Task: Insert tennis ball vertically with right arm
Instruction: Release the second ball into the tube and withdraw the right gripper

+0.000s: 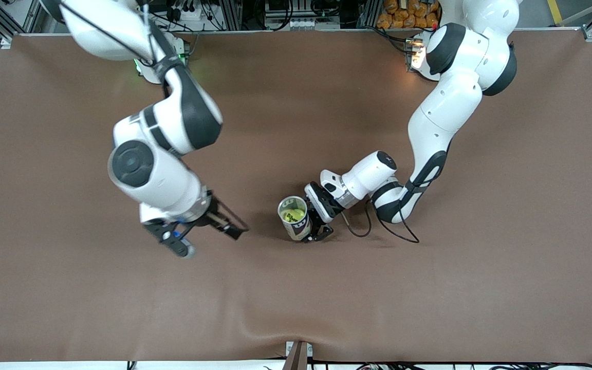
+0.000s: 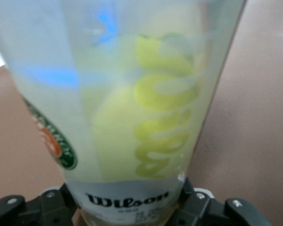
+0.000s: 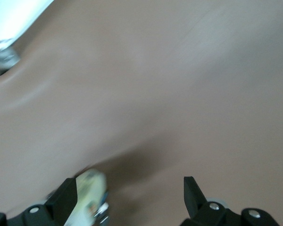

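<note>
Yellow ball point(image 1: 294, 214) already in can point(image 1: 296, 220), clamped by left gripper point(image 1: 318, 222); right gripper point(image 1: 204, 232) wide, empty; next, withdrawing.

You have a clear plastic Wilson can point(image 1: 294, 218) standing upright near the table's middle, mouth open to the top, its printed label facing the left wrist camera. A yellow-green tennis ball point(image 1: 294, 214) sits inside it, at the six o'clock end of the can in the front view.

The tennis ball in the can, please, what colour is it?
Yellow-green; the tennis ball shows best in the left wrist view.
</note>
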`<state>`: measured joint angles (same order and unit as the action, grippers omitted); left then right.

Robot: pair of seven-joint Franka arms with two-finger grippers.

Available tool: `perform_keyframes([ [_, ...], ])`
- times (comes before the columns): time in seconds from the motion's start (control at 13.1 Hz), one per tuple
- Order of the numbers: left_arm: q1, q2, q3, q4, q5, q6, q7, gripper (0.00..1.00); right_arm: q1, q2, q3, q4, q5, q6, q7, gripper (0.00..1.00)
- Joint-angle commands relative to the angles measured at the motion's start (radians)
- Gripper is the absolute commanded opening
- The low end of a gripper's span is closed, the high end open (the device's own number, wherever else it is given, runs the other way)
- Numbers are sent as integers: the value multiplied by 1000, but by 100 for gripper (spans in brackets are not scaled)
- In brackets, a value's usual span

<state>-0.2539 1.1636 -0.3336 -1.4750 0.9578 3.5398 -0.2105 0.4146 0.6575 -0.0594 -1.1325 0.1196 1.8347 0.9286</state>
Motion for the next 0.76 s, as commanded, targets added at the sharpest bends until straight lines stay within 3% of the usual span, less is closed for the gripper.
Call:
perform_keyframes([
  [0.0, 12, 7, 1, 1, 35, 13, -20, 81, -138, -12, 19, -77, -52, -18, -181, 100],
  [0.46, 12, 5, 1, 2, 35, 13, -21, 84, -269, -10, 19, -127, -98, 8, -354, 100],
  [0.69, 13, 4, 1, 1, 35, 13, -23, 87, -292, -68, 19, -194, -101, 3, -424, 100],
])
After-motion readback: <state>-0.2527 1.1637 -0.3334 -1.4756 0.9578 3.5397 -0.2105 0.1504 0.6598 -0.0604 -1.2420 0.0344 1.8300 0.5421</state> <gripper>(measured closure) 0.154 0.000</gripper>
